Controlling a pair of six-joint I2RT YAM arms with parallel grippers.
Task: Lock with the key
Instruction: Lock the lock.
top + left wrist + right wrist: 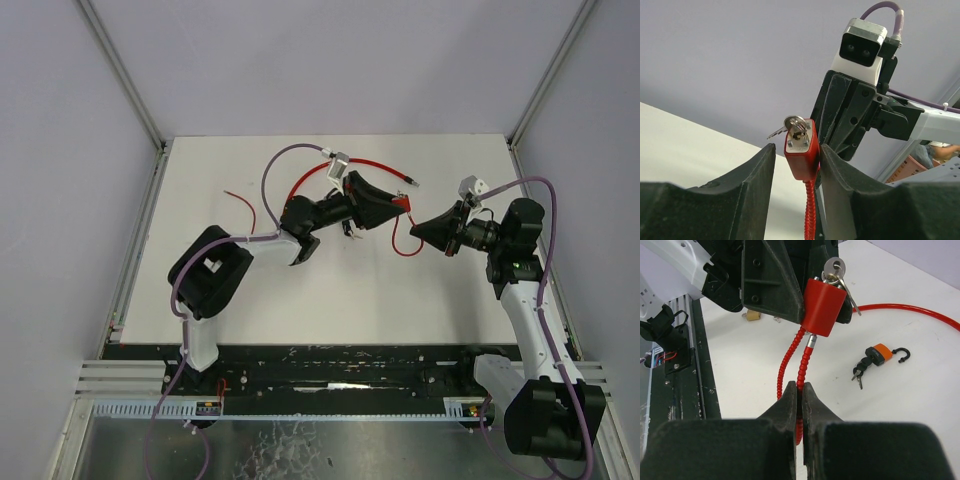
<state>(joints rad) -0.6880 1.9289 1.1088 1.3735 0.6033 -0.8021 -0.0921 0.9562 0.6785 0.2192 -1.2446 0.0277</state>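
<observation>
1 red padlock (801, 152), key (795, 125) inserted, between parted left gripper (797, 150) jaws; right gripper (799, 387) clamped on red cable (803, 365); key stamping illegible.

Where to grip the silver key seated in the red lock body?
Pinch the silver key by its flat round head, the only part protruding from the red lock body. Probably approach end-on, squeezing its flat faces, clear of the dangling spare key.
</observation>
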